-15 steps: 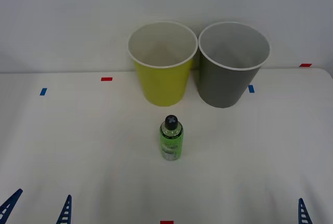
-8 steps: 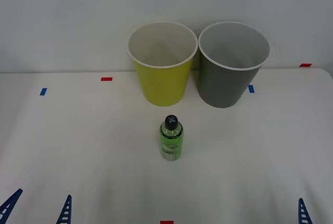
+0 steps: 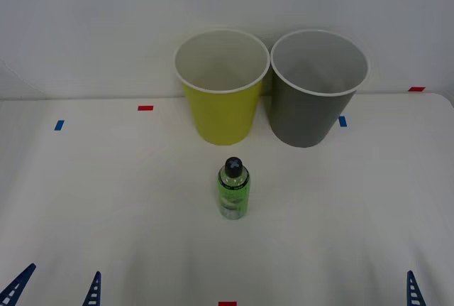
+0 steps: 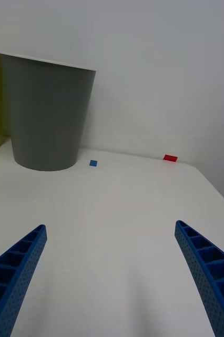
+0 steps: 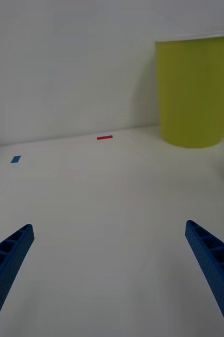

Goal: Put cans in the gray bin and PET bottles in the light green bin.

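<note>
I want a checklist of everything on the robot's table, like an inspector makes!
Surface: white table, with small red and blue tape marks.
Job's things: PET bottle stands upright with its cap on, near the table's middle, in front of the bins and apart from them. Light green bin and gray bin stand side by side at the back, the green one on the robot's left; no item seen in either.
Clutter: nothing seen.
Grippers: left gripper open, low at the near left edge; right gripper open, low at the near right edge; both hold nothing.
Cables: nothing seen.
Surroundings: plain white wall behind the table.
</note>
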